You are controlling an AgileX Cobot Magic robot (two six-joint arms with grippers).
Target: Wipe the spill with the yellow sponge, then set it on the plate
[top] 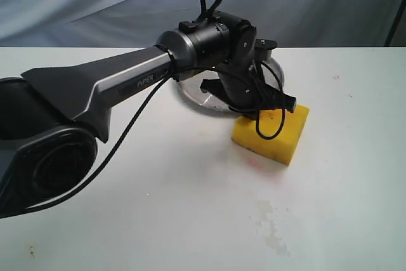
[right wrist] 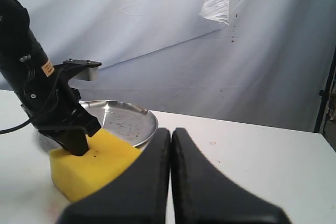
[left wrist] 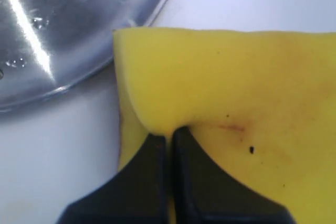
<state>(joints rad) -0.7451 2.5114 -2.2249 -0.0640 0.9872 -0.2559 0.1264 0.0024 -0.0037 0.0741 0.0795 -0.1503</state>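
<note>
the yellow sponge (left wrist: 236, 77) — between tips of left gripper (left wrist: 169, 136)

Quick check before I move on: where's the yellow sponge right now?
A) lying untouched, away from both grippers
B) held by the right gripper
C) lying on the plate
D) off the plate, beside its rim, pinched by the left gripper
D: the left wrist view shows the left gripper pinched into the yellow sponge, which lies just beside the rim of the plate, not on it.
</note>
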